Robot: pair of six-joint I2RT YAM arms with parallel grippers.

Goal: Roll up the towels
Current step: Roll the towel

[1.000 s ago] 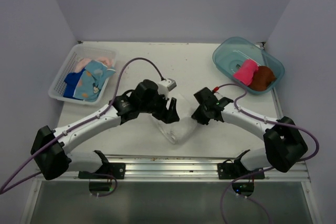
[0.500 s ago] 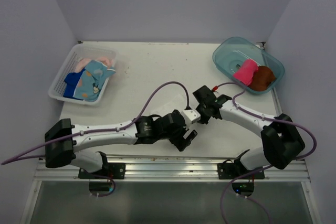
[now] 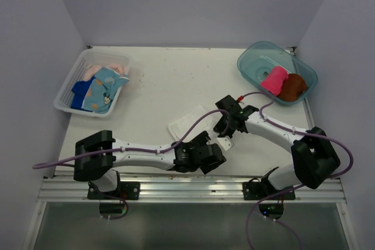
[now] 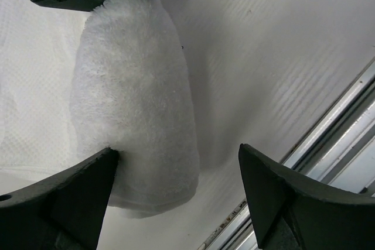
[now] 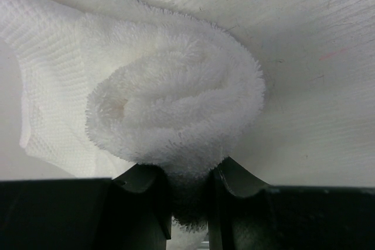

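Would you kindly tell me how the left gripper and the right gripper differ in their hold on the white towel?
The left gripper is open, its fingers straddling one end of the rolled white towel; the right gripper is shut, pinching the opposite end. The left gripper sits nearer the front edge of the table than the right gripper. Both meet at the same roll.
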